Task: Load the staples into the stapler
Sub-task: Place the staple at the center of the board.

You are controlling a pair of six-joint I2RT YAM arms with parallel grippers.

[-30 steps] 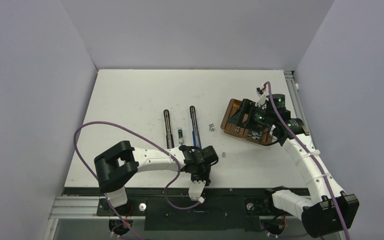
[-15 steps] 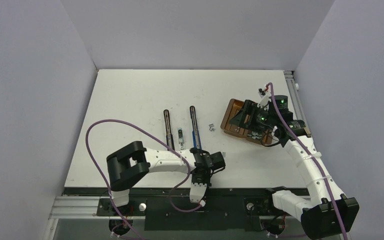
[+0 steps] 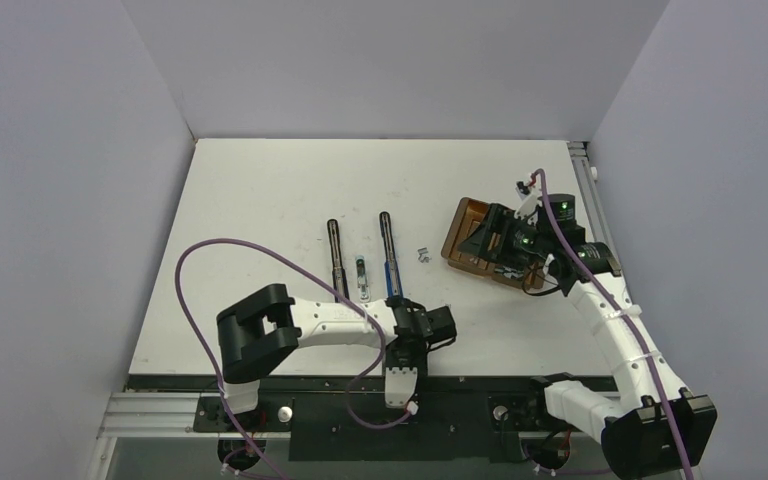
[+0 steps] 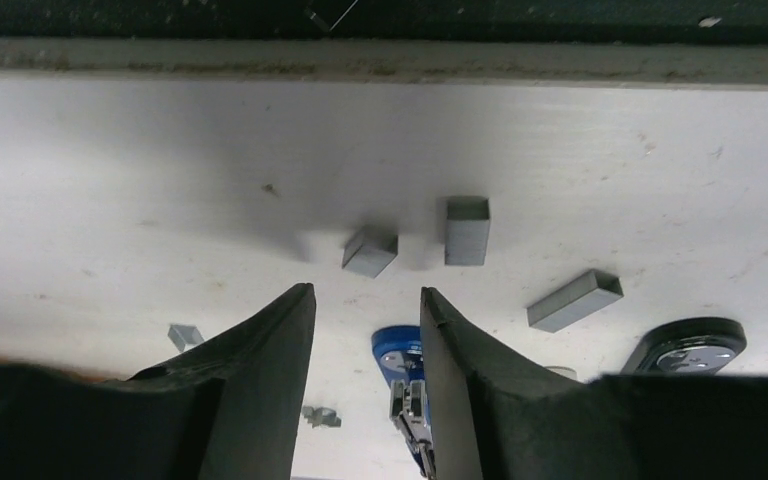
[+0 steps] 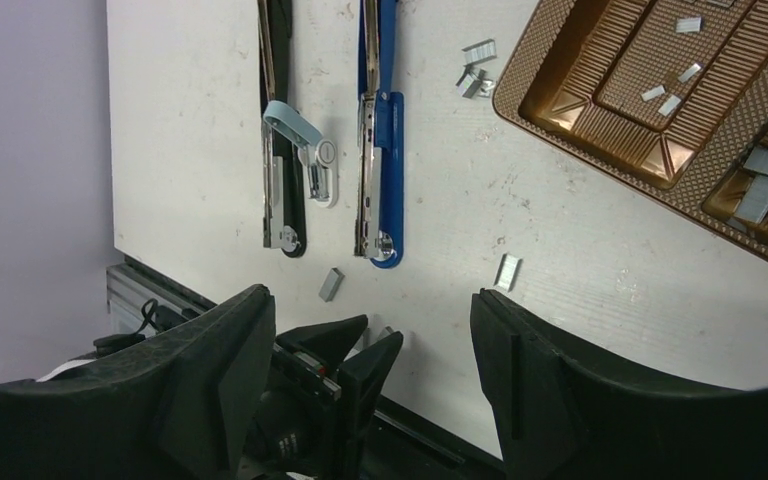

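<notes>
The staples [image 4: 467, 230] are short grey metal blocks (faintly shiny).

Brown 2-compt tray [image 3: 463, 232], table [image 3: 260, 200] R side

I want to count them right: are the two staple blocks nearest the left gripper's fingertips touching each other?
Apart. The left wrist view shows bare white table between the skewed staple block and the straight staple block, just past the left gripper.
</notes>
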